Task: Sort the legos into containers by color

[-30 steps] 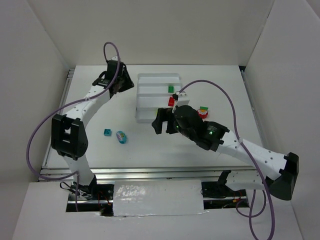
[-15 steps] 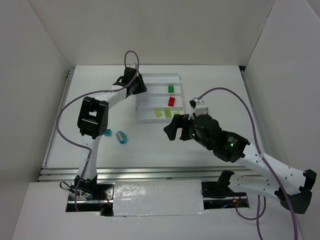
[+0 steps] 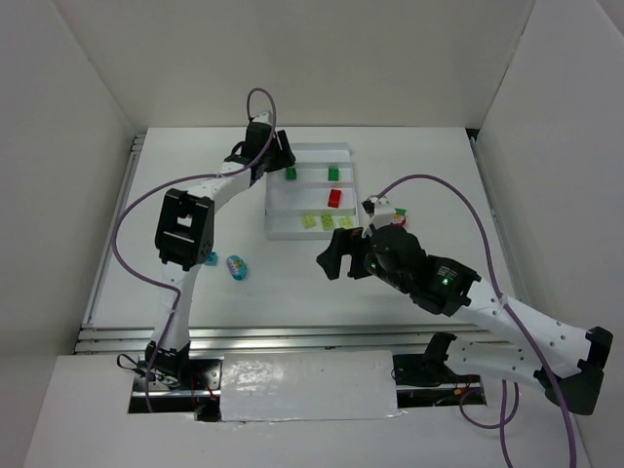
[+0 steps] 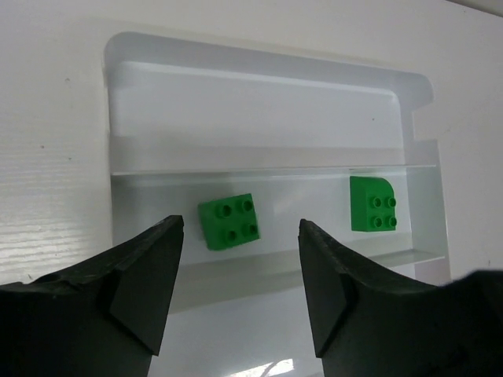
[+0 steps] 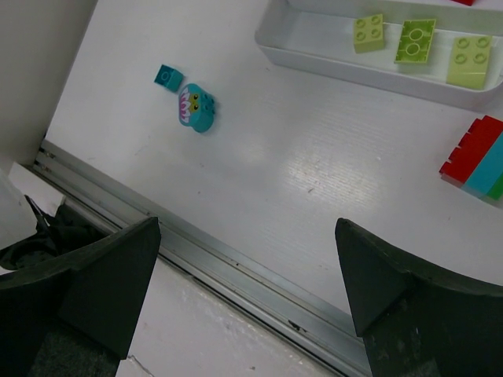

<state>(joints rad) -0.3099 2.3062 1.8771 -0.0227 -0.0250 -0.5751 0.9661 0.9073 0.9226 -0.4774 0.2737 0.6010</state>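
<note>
Table: the flat white table top (image 3: pixel 439 166) is carrying the tray and the loose pieces.
Tray: the white rectangular plastic tray (image 3: pixel 310 148) with four long compartments is sitting at the far middle of the table.
My left gripper (image 4: pixel 240 236): I am holding it wide open and empty at the tray's far left corner. My two dark fingers are hanging above the second compartment from the far side.
My right gripper (image 5: pixel 245 236): I am holding it spread wide with nothing in it, above bare table just in front of the tray's near right corner.
Stacked block: a red, teal and green stack of bricks (image 5: pixel 478 161) is standing on the table just right of the tray.
Toothy piece: a rounded teal plastic piece with a toothy face (image 5: pixel 196 107) is lying on the table left of the tray.
Dark green bricks: one square studded brick (image 4: pixel 229 221) is lying between my left fingers in the wrist view, not touching them. A second one (image 4: pixel 375 204) is lying further right in the same compartment.
Pale yellow-green bricks: three of them (image 5: pixel 368 33) (image 5: pixel 415 41) (image 5: pixel 471 60) are lying side by side in the nearest compartment.
Red brick (image 3: pixel 334 198): it is lying in the third compartment from the far side.
Small teal brick (image 5: pixel 167 76): it is sitting on the table just beside the toothy piece.
</note>
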